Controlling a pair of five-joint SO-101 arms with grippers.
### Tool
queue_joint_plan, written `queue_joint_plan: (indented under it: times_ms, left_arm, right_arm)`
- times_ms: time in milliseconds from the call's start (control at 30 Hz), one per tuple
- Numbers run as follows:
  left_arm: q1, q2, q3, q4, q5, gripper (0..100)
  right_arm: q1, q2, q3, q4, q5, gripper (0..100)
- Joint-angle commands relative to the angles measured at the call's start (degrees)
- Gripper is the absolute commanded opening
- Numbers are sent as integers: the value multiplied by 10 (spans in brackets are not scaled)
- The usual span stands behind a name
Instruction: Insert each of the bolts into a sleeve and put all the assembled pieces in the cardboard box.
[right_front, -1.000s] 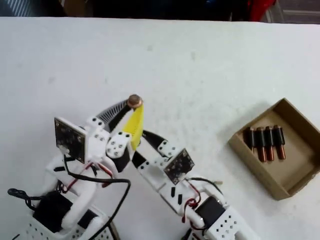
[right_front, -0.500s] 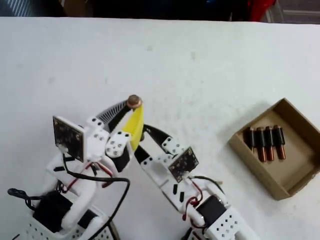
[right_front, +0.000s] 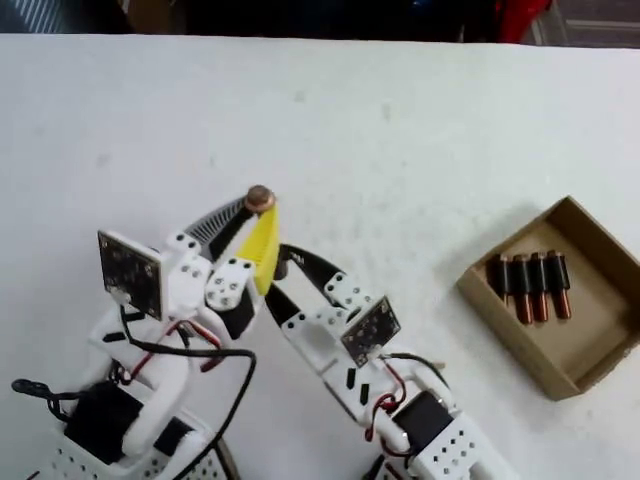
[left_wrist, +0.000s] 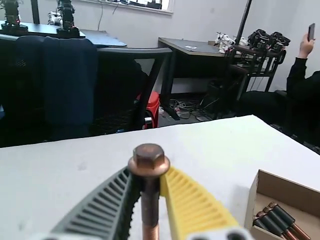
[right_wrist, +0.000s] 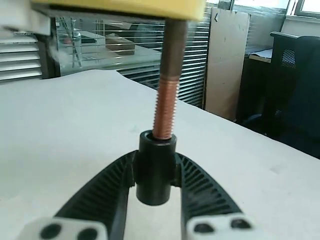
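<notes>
i had the left gripper (left_wrist: 147, 180) clamped on the bolt (left_wrist: 148, 159), head up, so its thread pointed into the sleeve (right_wrist: 154, 185) pinched upright in the right gripper (right_wrist: 155, 167); the tip sat just inside. the box (right_front: 590, 375), at 3 o'clock on the worktop (right_front: 400, 130), held four finished pieces (right_front: 530, 285).

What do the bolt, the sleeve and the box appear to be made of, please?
Bolt: likely copper-coloured metal, by its sheen and cut threads. Sleeve: matte black, plastic or coated metal; unclear. Cardboard box: plain brown cardboard, dull with raw edges.
</notes>
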Motion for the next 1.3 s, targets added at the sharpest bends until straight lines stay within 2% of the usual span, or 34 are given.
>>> queue_joint_plan:
  times_ms: [0, 433, 633, 867, 1267]
  left_arm:
    - [-9, -7, -5, 12, 7, 23]
    - [7, -7, 80, 28, 5, 23]
    - [17, -7, 76, 29, 4, 23]
    - [13, -7, 65, 70, 4, 23]
    - [12, -7, 62, 49, 4, 25]
  right_arm:
    - [7, -8, 6, -20, 6, 17]
    - [20, -8, 6, -21, 4, 17]
    - [20, -8, 6, -21, 4, 17]
    - [20, -8, 6, -20, 5, 17]
    - [20, -8, 6, -17, 5, 17]
